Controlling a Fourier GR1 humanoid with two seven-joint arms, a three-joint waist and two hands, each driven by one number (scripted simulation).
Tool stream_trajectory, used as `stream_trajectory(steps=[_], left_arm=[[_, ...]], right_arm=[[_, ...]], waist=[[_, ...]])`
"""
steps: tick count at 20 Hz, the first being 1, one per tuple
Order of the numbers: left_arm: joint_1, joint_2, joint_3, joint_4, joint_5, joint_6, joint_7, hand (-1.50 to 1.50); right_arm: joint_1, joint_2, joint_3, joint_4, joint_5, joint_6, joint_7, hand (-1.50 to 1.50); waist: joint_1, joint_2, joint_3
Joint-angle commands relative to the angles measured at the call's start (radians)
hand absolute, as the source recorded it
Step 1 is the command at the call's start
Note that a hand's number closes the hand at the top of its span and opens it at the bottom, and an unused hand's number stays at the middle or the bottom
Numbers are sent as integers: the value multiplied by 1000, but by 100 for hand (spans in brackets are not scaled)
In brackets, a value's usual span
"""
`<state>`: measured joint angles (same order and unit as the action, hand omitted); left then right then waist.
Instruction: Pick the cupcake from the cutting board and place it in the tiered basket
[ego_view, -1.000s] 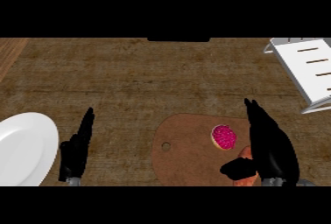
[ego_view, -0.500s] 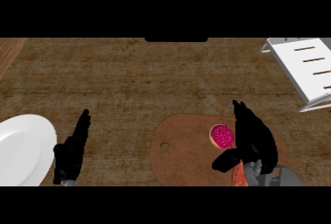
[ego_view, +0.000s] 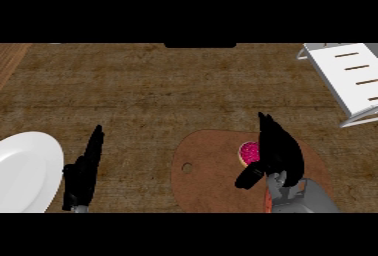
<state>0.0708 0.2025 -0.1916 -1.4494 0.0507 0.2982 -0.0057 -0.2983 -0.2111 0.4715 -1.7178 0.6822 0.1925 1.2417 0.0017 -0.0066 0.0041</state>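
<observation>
A cupcake (ego_view: 249, 152) with pink frosting sits on the brown oval cutting board (ego_view: 207, 172) at the lower middle right. My right hand (ego_view: 279, 150) lies right against the cupcake's right side and hides part of it; its fingers are straight and its thumb sticks out below the cupcake. The white tiered basket (ego_view: 348, 75) stands at the upper right, partly cut by the edge. My left hand (ego_view: 83, 172) rests open at the lower left, fingers up.
A white plate (ego_view: 26, 172) lies at the left edge, next to my left hand. An orange object (ego_view: 266, 202) peeks out beside my right wrist on the board. A dark object (ego_view: 199, 45) sits at the counter's far edge.
My right hand has slid left across the board until it touches the cupcake. The left hand has hardly moved.
</observation>
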Motion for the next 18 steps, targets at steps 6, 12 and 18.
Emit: stream_trajectory(steps=[6,12,18], left_arm=[[22,8,22,29,16,-17,33,0],[-20,-20,9,54,-18,7,45,0],[-10,-22,25,77,3,-21,28,0]], right_arm=[[10,73,-66,36,-7,117,217,-150],[19,114,-86,70,28,119,181,-150],[29,133,-120,147,73,93,96,150]], waist=[[-4,5,-6],[-6,6,-5],[-1,8,-5]])
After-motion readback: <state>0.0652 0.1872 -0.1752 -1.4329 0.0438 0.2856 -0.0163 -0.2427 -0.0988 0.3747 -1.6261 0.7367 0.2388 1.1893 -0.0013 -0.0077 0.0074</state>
